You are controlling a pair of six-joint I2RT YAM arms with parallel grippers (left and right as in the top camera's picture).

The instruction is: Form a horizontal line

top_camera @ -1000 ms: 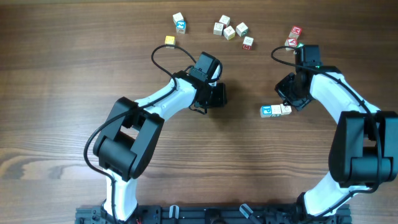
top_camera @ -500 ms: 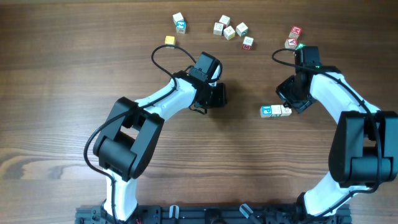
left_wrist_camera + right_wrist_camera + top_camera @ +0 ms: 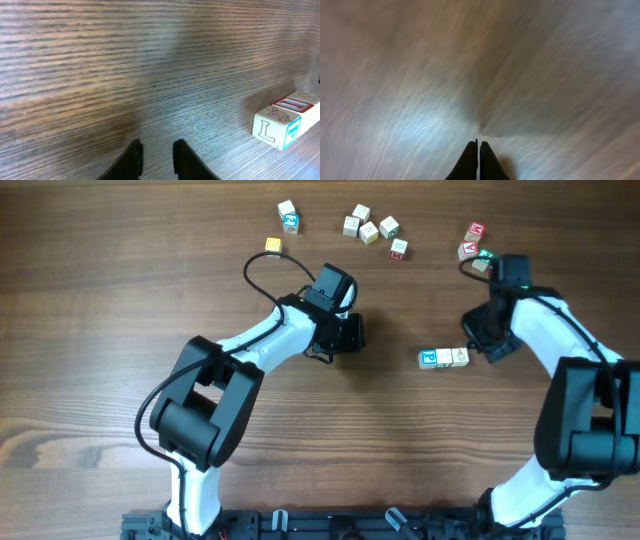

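Row of three cubes (image 3: 443, 358), lying toward 3 o'clock on the worktop (image 3: 100, 330): a blue-marked cube (image 3: 429, 359) touches a cream cube (image 3: 458, 356) at its 3 o'clock side, with another cream cube beyond it.

**Hazard 1.** The right end effector (image 3: 478, 149), its fingers pressed together and holding nothing, sits just beside the outer cream cube at about 2 o'clock. Any drift toward 8 o'clock would likely nudge that cube and skew or split the row.

**Hazard 2.** The red-marked cubes (image 3: 476, 230) lie at 12 o'clock from the right wrist and near it. A careless reach could scatter them.

**Hazard 3.** A new cube set down against either end with sideways force would probably shove the whole row out of line.

The left end effector (image 3: 156, 155), its fingers a narrow gap apart and empty, rests at 9 o'clock from the row, well apart. That gap looks too small to take a cube without widening.

Spare cubes lie along the 12 o'clock edge: a cluster of pale cubes (image 3: 369, 232), a pair of white cubes (image 3: 287, 210) and a yellow cube (image 3: 272, 245). Nothing stands between these and the row except the arms themselves.
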